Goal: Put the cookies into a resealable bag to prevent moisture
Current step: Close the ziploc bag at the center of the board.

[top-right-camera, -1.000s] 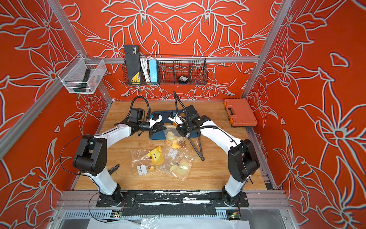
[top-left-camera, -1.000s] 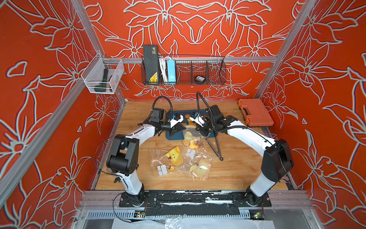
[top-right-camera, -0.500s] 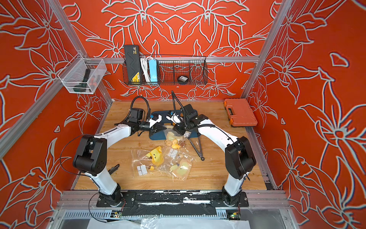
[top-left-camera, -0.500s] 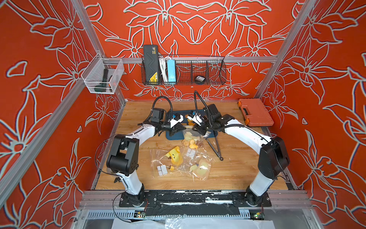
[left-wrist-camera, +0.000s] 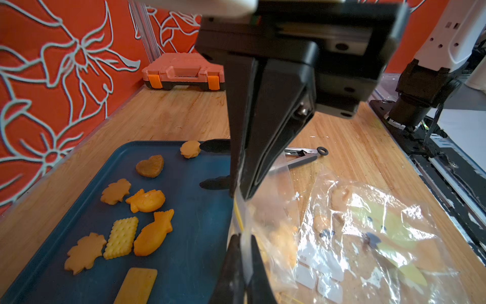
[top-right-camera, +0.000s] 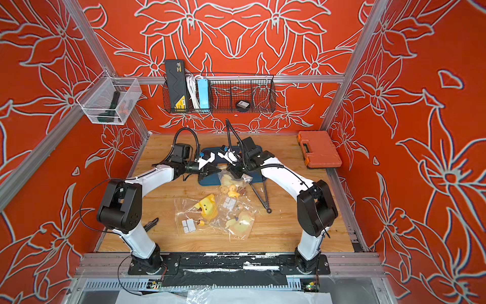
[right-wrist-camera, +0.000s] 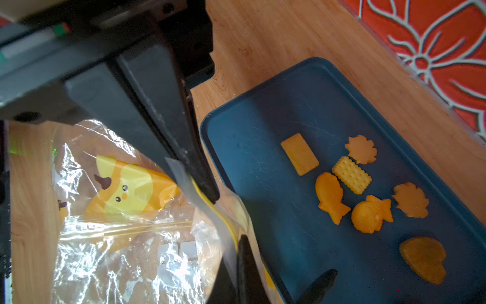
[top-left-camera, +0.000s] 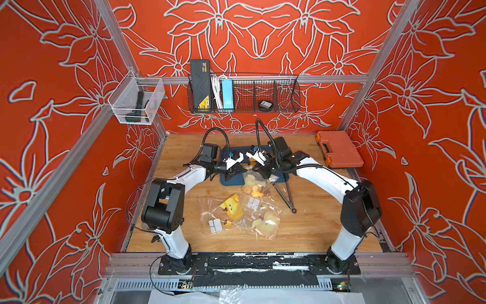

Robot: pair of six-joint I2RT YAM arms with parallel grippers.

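The resealable bag [top-left-camera: 253, 179] hangs by its zip rim between my two grippers, over the front edge of the blue tray [top-left-camera: 228, 181]. My left gripper [top-left-camera: 238, 171] is shut on one end of the rim [left-wrist-camera: 240, 215]. At the other end my right gripper [top-left-camera: 259, 171] is shut on the rim [right-wrist-camera: 228, 217]. Several cookies [top-left-camera: 254, 188] lie in the bag's bottom, on the wood. More cookies [left-wrist-camera: 147, 234], fish, flowers, rectangles and a brown heart, lie loose on the tray [right-wrist-camera: 263, 184].
Two more clear cartoon bags [top-left-camera: 226, 213] [top-left-camera: 265, 221] lie flat nearer the front. Black tongs [top-left-camera: 285, 194] lie right of the held bag, their tips [left-wrist-camera: 214, 146] on the tray. An orange tool case [top-left-camera: 339, 152] sits at the back right.
My right gripper has shifted slightly left and its jaws have closed on the bag's rim. The left arm has held still, shut on the rim.
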